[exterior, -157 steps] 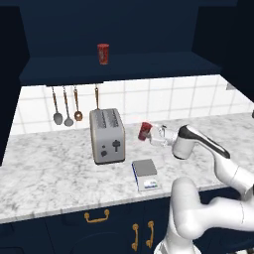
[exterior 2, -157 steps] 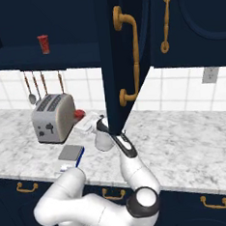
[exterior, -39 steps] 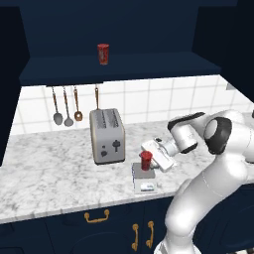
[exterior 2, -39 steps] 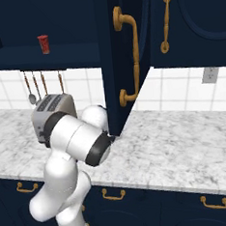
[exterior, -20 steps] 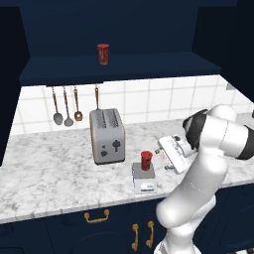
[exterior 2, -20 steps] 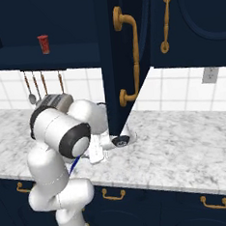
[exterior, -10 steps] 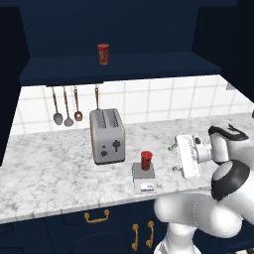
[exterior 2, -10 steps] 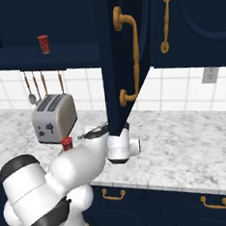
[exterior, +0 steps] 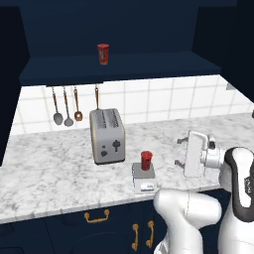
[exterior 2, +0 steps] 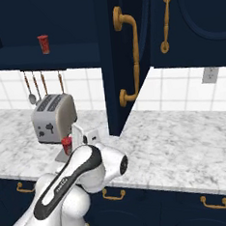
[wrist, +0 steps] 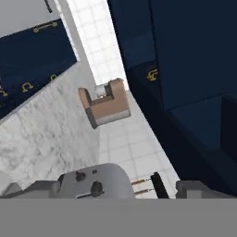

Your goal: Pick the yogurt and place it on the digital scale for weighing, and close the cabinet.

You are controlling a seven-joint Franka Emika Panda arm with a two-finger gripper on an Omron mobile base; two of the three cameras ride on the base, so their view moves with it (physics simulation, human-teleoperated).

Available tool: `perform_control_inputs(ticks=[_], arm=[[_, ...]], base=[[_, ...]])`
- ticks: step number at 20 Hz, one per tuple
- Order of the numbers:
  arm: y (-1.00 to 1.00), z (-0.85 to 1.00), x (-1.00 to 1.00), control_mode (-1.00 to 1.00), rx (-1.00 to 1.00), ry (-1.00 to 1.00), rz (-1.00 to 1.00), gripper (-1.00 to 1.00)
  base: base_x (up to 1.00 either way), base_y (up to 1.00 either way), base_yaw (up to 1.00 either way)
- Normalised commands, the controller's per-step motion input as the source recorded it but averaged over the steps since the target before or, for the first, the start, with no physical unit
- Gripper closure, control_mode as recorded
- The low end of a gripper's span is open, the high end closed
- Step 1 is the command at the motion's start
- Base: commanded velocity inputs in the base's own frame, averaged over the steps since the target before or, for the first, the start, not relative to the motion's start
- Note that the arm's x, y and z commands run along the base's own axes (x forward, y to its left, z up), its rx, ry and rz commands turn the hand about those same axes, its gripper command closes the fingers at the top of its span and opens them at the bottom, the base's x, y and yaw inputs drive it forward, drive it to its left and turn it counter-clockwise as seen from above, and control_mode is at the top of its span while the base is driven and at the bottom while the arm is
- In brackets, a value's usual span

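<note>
Red yogurt [exterior: 146,159] upright on digital scale [exterior: 144,177]; hand [exterior: 181,152] spread wide, empty. Rt view: cabinet [exterior 2: 129,60] door ajar.

The yogurt [exterior: 146,159] stands on the digital scale [exterior: 144,179], which sits at the front edge of the tabletop [exterior: 49,173]. The toaster [exterior: 106,135] stands just behind and to the left of the scale. Utensils [exterior: 67,106] hang on the wall behind the toaster, to its left. A second cup [exterior: 103,53] stands on the shelf [exterior: 149,67] inside the cabinet [exterior 2: 125,60], above the toaster. The cabinet door [exterior 2: 113,71] stands open, projecting over the tabletop. The hand [exterior: 179,152] hangs to the right of the scale, apart from it, jaws spread.
</note>
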Motion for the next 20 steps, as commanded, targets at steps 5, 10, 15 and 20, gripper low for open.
perform_control_inputs(ticks=[5, 10, 15, 20], arm=[[-0.50, 0.50, -0.49, -1.00, 0.06, -0.41, -0.25, -1.00], [-0.97, 0.51, -0.34, -1.00, 0.21, -0.30, -0.04, -1.00], [-0.99, 0.24, -0.25, -1.00, 0.20, -0.27, -0.07, -1.00], [-0.93, 0.27, -0.05, -1.00, 0.17, -0.04, -0.02, -1.00]], base=[[0.00, 0.00, 0.00], [0.00, 0.00, 0.00], [0.00, 0.00, 0.00], [0.00, 0.00, 0.00]])
